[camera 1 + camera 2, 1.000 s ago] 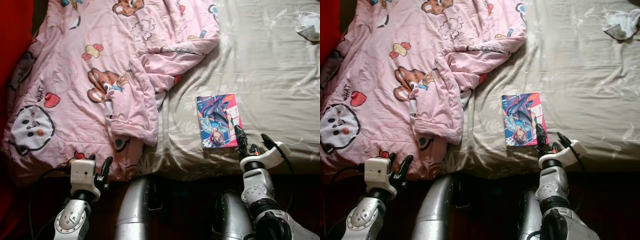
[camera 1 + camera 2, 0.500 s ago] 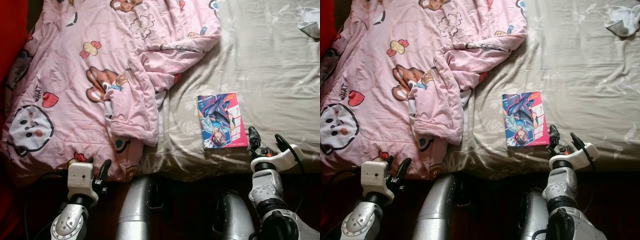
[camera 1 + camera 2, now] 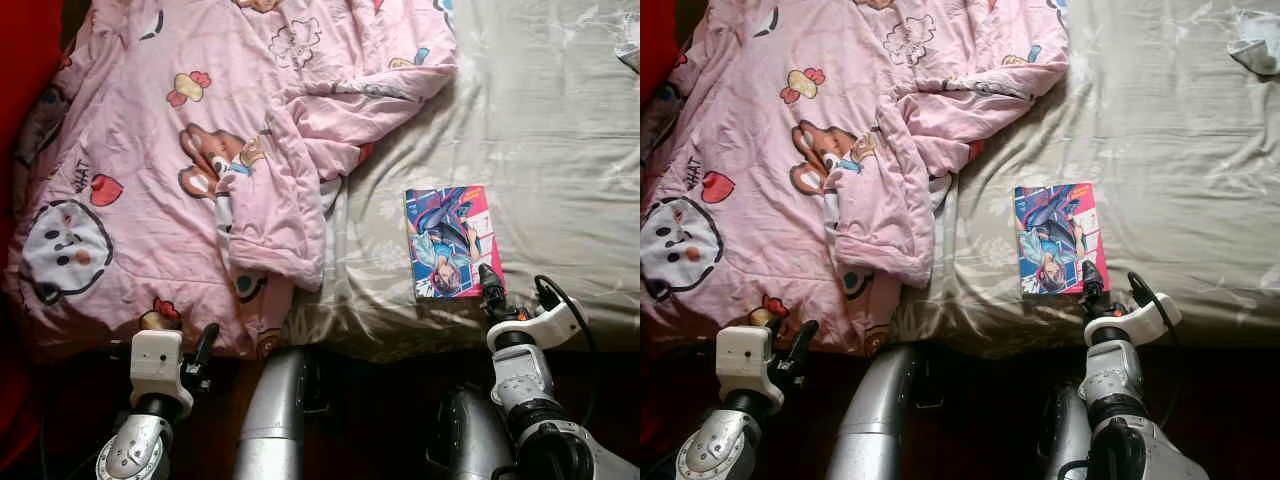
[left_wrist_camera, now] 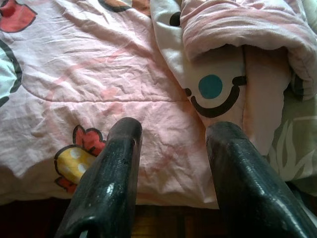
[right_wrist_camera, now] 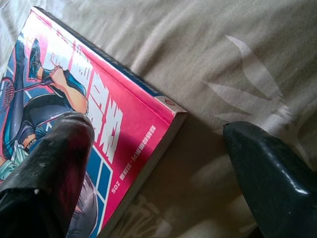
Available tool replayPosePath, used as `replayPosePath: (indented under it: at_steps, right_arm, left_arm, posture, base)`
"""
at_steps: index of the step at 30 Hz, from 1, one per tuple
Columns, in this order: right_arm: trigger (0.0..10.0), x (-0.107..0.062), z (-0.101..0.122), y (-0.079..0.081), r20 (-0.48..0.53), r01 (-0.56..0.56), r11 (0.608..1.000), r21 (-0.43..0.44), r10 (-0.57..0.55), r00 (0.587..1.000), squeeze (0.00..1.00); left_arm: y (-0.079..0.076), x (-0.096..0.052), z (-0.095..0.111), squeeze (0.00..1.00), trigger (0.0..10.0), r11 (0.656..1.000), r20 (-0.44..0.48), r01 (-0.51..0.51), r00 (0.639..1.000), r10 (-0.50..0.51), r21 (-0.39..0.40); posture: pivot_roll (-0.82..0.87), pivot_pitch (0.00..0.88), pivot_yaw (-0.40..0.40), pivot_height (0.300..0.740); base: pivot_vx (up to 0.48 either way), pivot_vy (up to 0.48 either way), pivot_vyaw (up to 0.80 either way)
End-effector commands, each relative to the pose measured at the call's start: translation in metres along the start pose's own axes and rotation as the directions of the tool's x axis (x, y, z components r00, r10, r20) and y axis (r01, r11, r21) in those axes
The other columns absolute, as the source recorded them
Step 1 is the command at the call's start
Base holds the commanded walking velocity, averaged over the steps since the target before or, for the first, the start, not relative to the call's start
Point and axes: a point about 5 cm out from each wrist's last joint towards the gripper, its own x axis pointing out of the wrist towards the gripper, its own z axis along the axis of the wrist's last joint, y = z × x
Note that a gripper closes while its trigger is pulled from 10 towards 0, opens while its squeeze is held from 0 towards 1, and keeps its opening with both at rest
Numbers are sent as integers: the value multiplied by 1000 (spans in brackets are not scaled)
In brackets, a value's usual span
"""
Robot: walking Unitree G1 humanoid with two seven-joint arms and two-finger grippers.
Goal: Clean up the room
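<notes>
I see the book (image 3: 449, 241) lying flat near the front edge of the bed (image 3: 560, 130), just beside the rumpled pink blanket (image 3: 200, 150). My right gripper (image 5: 163, 163) straddles its near corner, fingers spread, one over the cover. It looks light, stiff and glossy, likely slippery; I'd pinch that corner by the spine. My left gripper (image 4: 168, 173) hangs released at the blanket's hem.

A bed (image 3: 560, 130) with a beige leaf-patterned sheet (image 3: 1180, 190) spans the view; dark floor (image 3: 380, 420) lies below its edge.
</notes>
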Motion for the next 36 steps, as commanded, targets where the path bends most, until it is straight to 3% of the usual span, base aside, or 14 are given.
replayPosePath:
  at_steps: [1,3,4,5,6,17,36]
  right_arm:
    - [10000,-10,-13,-17,-46,64,997,31,-62,997,0]
    - [10000,-10,-14,-18,-50,66,997,36,-64,997,0]
    - [6667,-10,-15,-18,-50,66,997,40,-64,997,0]
    - [510,-10,-15,-18,-50,68,997,45,-65,997,0]
    - [0,-10,-15,-18,-50,69,997,47,-66,997,0]
    - [0,-6,-12,-9,-40,41,998,52,-39,998,0]
    - [0,-4,-5,-11,-21,81,995,59,-80,997,0]
  left_arm:
    - [4,-11,-9,0,10000,1000,-55,-14,998,15,13]
    - [3,-12,-9,0,10000,1000,-55,-13,998,14,15]
    - [3,-13,-9,0,10000,1000,-56,-13,998,14,15]
    - [3,-14,-9,0,10000,1000,-57,-12,998,13,16]
    - [3,-14,-9,0,10000,1000,-59,-12,998,13,17]
    - [4,-15,-10,0,10000,1000,-72,-14,997,16,17]
    - [1,-18,-11,0,10000,1000,-80,-10,997,11,19]
  posture:
    - [252,567,149,628]
    - [257,570,151,628]
    - [258,571,151,628]
    - [258,571,151,628]
    - [259,571,152,628]
    - [252,562,147,628]
    - [259,566,151,628]
  base:
    - [0,0,0]
    - [0,0,0]
    - [0,0,0]
    - [0,0,0]
    - [0,0,0]
    - [0,0,0]
    - [0,0,0]
